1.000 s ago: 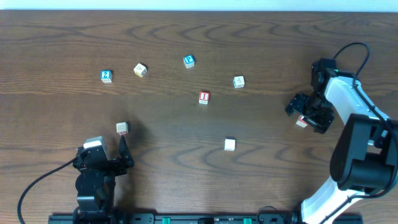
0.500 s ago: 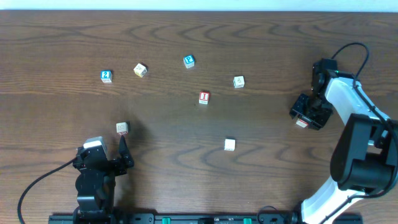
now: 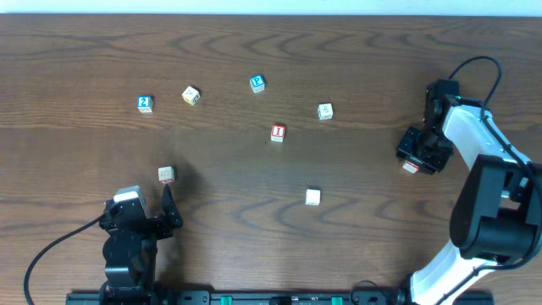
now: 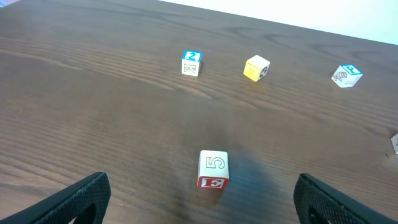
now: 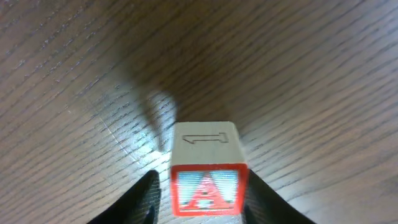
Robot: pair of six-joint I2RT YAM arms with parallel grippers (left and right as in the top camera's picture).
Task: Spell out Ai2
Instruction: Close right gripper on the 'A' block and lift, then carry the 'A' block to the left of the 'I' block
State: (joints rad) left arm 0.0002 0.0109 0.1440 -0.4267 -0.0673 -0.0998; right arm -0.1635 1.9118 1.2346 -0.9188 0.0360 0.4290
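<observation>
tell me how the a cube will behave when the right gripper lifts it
Likely rigid: the A cube shows crisp square edges. Flat sides against the fingers should grip steadily. It sits flat on the table, so rolling seems unlikely.

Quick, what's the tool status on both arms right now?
Left tool: open, holding nothing.
Right tool: closing on the small white-edged toy cube with a red A.
</observation>
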